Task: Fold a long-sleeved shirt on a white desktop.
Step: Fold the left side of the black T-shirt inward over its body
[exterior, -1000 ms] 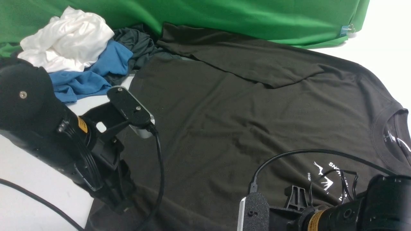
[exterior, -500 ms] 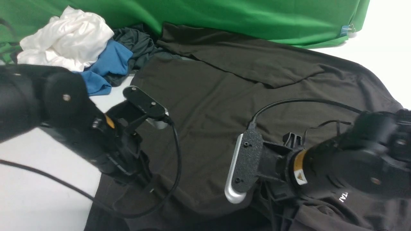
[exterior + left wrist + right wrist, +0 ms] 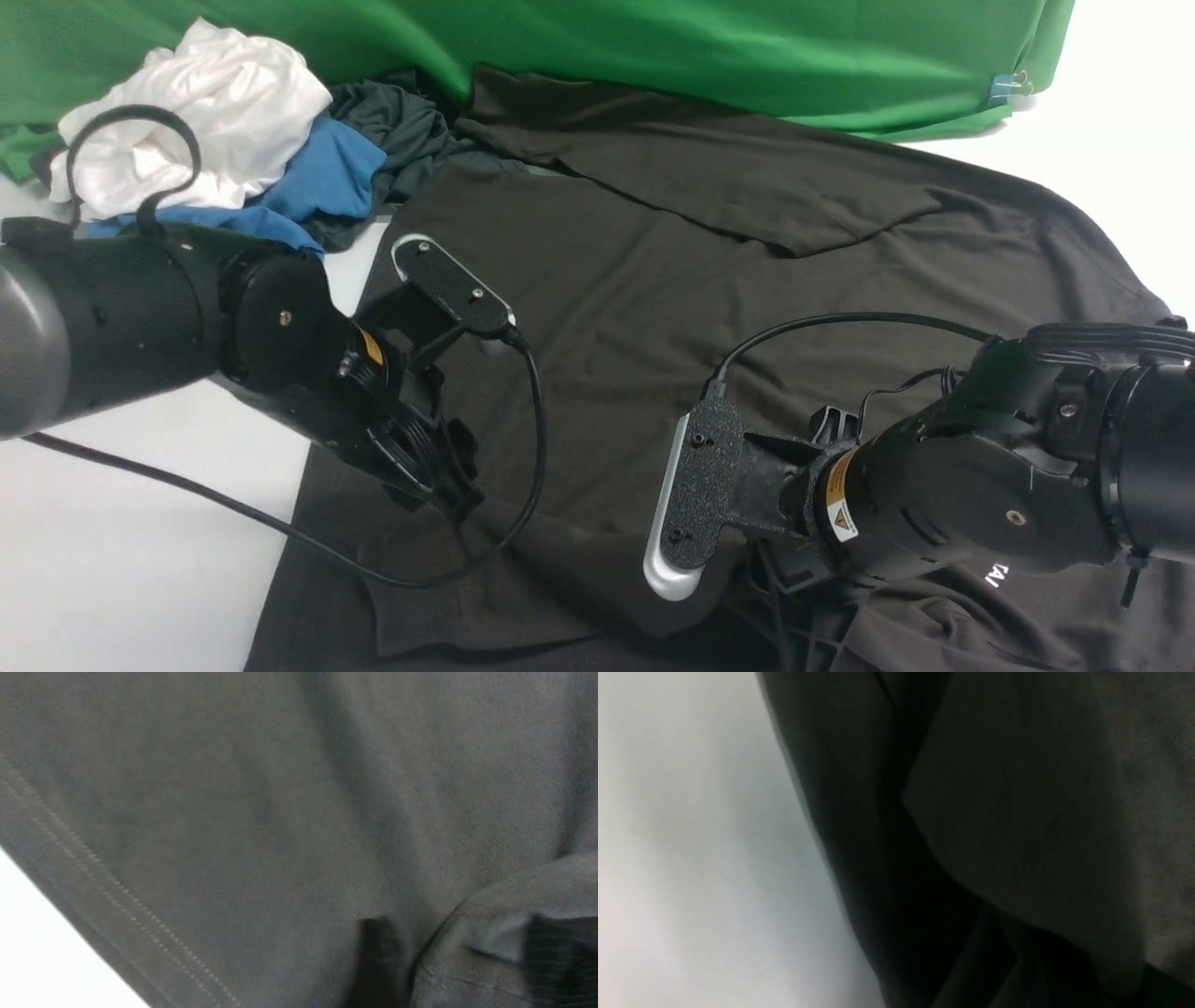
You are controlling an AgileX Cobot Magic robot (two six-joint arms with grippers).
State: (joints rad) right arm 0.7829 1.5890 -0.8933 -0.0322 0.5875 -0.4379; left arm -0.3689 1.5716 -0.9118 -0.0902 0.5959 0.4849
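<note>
A black-brown long-sleeved shirt (image 3: 653,280) lies spread across the white desktop (image 3: 121,560), its near edge folded over. The left gripper (image 3: 453,485) sits at that fold with fingers apart; the right gripper (image 3: 789,583) is pinched closed on bunched shirt fabric.

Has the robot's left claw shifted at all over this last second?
Yes. The left gripper has moved forward and rightward over the long-sleeved shirt, nearer the green cloth.
</note>
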